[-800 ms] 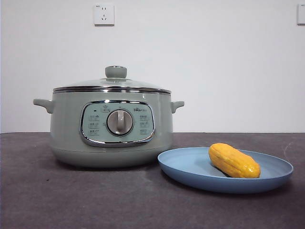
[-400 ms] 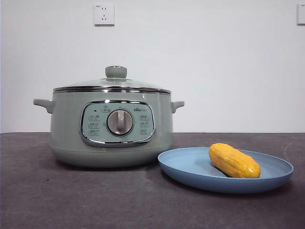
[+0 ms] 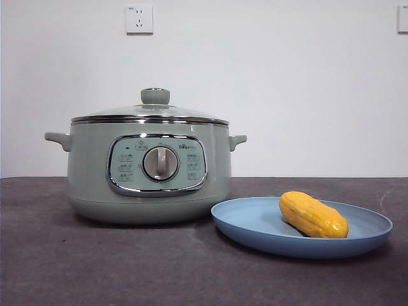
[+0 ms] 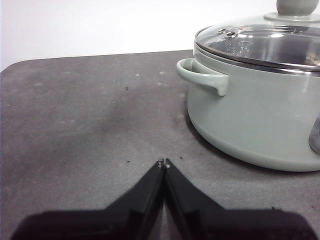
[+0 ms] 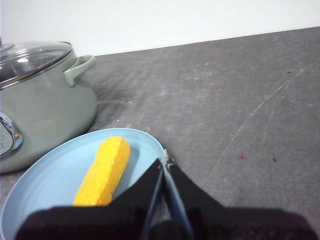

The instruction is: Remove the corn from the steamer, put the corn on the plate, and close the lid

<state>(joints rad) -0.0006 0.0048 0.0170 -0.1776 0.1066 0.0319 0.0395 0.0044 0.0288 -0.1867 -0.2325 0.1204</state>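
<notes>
wall socket [image 3: 139, 19] above steamer [image 3: 149, 169], nothing blocking | lid [image 3: 150, 112] seated on steamer, left of plate [image 3: 255, 220] | corn [image 3: 313, 214] lies on plate | left gripper [image 4: 164, 163] jaws together, empty, over bare table [image 4: 90, 125] near steamer handle | right gripper [image 5: 165, 162] jaws together, empty, above plate's edge

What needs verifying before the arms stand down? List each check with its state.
1. Corn out of the steamer and lying on the plate: ok.
2. Lid seated on the steamer rim: ok.
3. Left gripper shut, holding nothing, apart from the steamer: ok.
4. Right gripper shut, holding nothing, beside the corn and not touching it: ok.
5. Steamer contents through the glass: cannot tell.
</notes>
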